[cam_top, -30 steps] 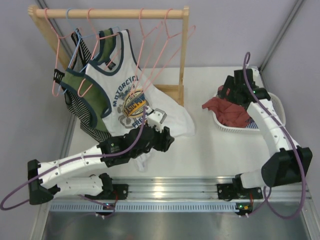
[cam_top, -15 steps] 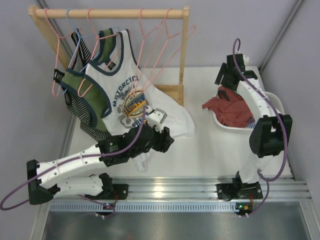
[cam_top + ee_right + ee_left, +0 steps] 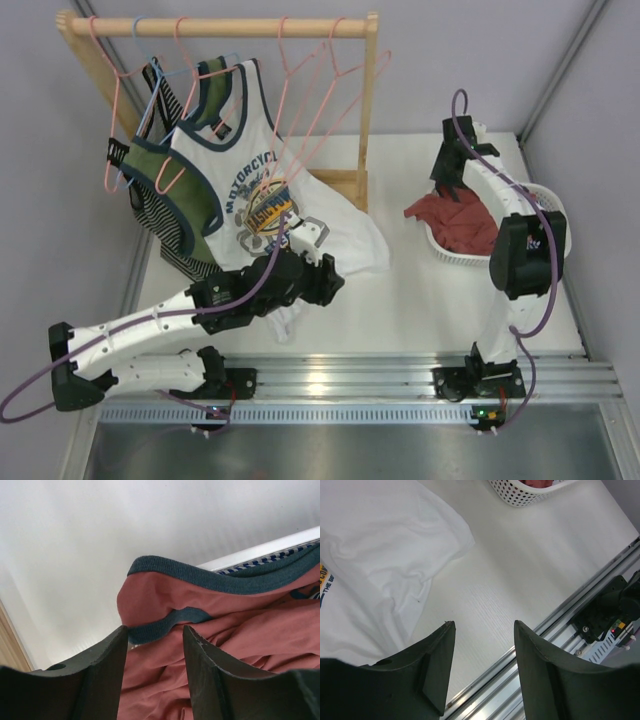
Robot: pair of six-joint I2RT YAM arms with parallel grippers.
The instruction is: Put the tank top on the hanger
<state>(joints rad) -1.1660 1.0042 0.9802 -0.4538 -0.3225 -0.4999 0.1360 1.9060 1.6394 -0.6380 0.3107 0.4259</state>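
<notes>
Top view: tank top [image 3: 462, 222] lies crumpled in the basket [image 3: 441, 250] at 2 o'clock on the surface [image 3: 420, 300], one edge spilling over the rim toward 9 o'clock.

Right hand [image 3: 447, 175] sits at the 12 o'clock side of the basket, down at the cloth. Right wrist view: right hand [image 3: 155, 627] open, fingers [image 3: 100, 670] apart. A fold of the tank top [image 3: 210, 625] with its dark trim lies in the gap. Cannot tell if the fingers touch the cloth.

Hanger [image 3: 283, 50], pink and bare, hangs on the rack [image 3: 370, 110] at 11 o'clock, well apart from the tank top.

Left hand [image 3: 325, 282] is at centre, beside the white top [image 3: 260, 190]. Left wrist view: left hand [image 3: 484, 624] open with nothing between the fingers, bare surface below, white cloth at 10 o'clock.
</notes>
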